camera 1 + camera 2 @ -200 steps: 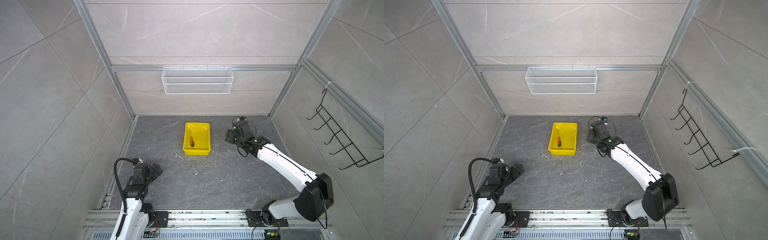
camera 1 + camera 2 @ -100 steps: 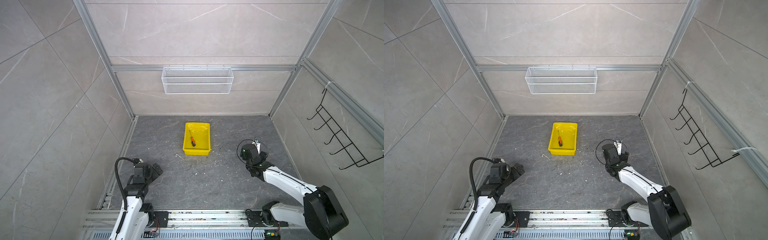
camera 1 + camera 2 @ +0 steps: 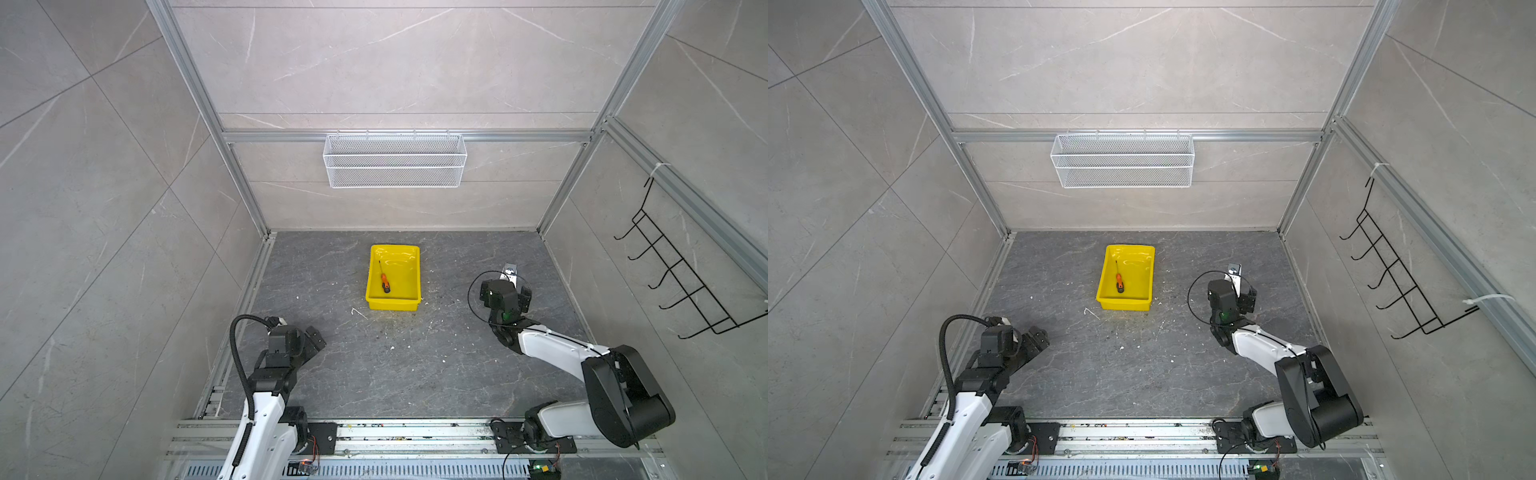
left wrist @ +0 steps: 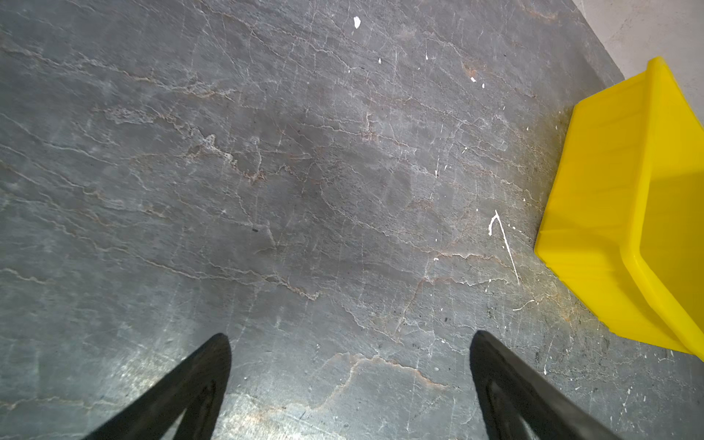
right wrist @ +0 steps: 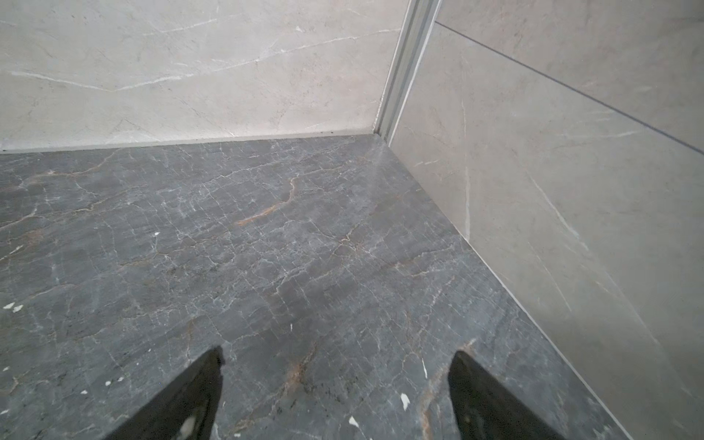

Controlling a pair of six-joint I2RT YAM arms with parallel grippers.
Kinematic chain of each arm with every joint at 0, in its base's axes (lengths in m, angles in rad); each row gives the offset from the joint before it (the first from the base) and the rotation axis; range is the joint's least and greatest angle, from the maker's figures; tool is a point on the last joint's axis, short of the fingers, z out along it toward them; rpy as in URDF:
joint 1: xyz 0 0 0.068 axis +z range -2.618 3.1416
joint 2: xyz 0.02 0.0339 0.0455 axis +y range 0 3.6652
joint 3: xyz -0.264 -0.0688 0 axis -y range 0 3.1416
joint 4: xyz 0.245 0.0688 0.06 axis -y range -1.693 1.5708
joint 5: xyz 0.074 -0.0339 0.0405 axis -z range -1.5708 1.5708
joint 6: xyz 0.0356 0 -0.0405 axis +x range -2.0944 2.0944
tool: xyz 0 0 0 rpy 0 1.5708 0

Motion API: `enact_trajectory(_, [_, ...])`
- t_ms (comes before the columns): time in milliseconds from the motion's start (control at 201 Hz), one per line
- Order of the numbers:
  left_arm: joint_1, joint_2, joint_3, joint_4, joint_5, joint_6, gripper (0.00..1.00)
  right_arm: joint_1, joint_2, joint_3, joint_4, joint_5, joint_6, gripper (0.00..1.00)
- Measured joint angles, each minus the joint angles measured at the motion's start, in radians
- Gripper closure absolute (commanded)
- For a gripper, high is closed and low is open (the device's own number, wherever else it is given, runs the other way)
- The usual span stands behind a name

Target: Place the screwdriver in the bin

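At the lower left of both top views the left arm [image 3: 266, 415] is folded low over the dark stone floor [image 3: 395, 374], wrist turned toward the middle. In the left wrist view the left gripper [image 4: 350, 335] has its two black fingers [image 4: 198, 381] spread wide, released, with only bare floor between them. A thin white mark [image 4: 503, 244] lies on the floor further on, just short of the bin's outer wall at the right edge of that view. In both top views the bin [image 3: 392, 304] stands a little left of centre, well apart from both arms, long side running away from the rail. The screwdriver [image 3: 384, 282] lies inside it on the bottom, in the left half and toward the near wall, touched by nothing. Its thin shaft points up and slightly left in the frame and its black end faces the near wall. Above the bin, at upper centre, a white mesh basket [image 3: 395, 162] hangs on the back wall. At the lower right the right arm [image 3: 552, 349] reaches toward the back wall, clear of the bin. In the right wrist view the right gripper [image 5: 338, 355] is likewise released, fingers [image 5: 179, 396] far apart over bare floor, facing the corner of two walls. A black hook rack [image 3: 681, 274] hangs on the right wall.
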Motion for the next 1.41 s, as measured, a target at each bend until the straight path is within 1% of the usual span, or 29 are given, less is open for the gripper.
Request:
enact_trajectory(274, [0.0, 0.001, 0.0, 0.0, 0.0, 0.0, 0.0, -0.012, 0.009, 0.015, 0.0, -0.019, -0.016, 0.07])
enact_trajectory(512, [0.0, 0.015, 0.0, 0.001, 0.0, 0.0, 0.0, -0.012, -0.041, -0.002, -0.023, -0.027, -0.015, 0.07])
enact_trajectory(821, [0.0, 0.018, 0.0, 0.008, 0.0, 0.0, 0.0, -0.012, -0.057, -0.034, -0.043, -0.025, -0.016, 0.07])
enact_trajectory(1025, [0.0, 0.018, 0.0, 0.014, 0.0, 0.0, 0.0, -0.014, -0.019, -0.119, 0.084, -0.022, -0.069, 0.07])
enact_trajectory(1224, [0.0, 0.022, 0.0, 0.021, 0.0, 0.0, 0.0, -0.031, 0.098, -0.116, 0.187, -0.057, -0.102, 0.07])
enact_trajectory(1333, [0.0, 0.022, 0.0, 0.022, 0.0, 0.0, 0.0, -0.045, 0.101, -0.121, 0.212, -0.086, -0.102, 0.07])
enact_trajectory(1368, [0.0, 0.022, 0.0, 0.021, 0.0, 0.0, 0.0, -0.054, 0.099, -0.126, 0.229, -0.101, -0.102, 0.01])
enact_trajectory(1408, [0.0, 0.022, 0.0, 0.021, 0.0, 0.0, 0.0, -0.066, 0.095, -0.136, 0.247, -0.119, -0.099, 0.01])
